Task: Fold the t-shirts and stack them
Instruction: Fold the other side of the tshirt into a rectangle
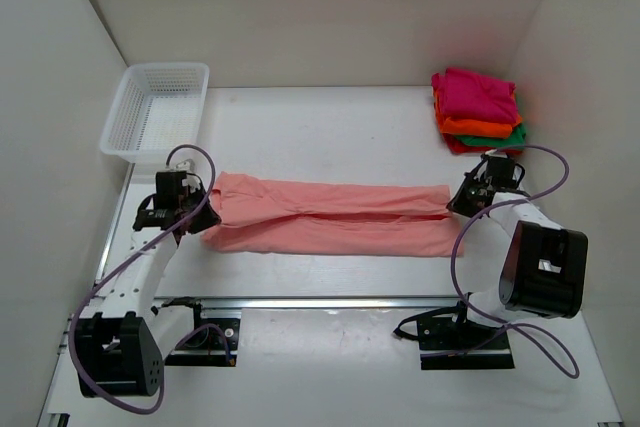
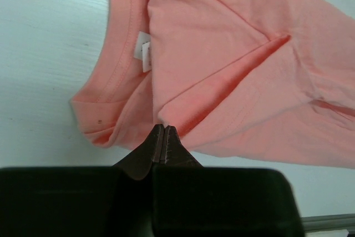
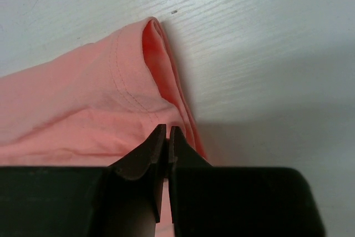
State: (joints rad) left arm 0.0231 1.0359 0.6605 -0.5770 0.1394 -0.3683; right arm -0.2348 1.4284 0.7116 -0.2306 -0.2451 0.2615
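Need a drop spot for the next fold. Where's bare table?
Free: table between basket and shirt stack, beyond the pink shirt; narrow strip between pink shirt and rail. Crowded: both shirt ends, where left fingers and right fingers pinch it.

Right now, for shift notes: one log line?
left gripper shut on salmon-pink shirt | right gripper likewise | folded stack back-right

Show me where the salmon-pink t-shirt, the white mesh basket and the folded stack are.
salmon-pink t-shirt [image 1: 330, 227], top view, middle of the cloth.
white mesh basket [image 1: 168, 66], top view, far rim.
folded stack [image 1: 476, 95], top view, its magenta top layer.
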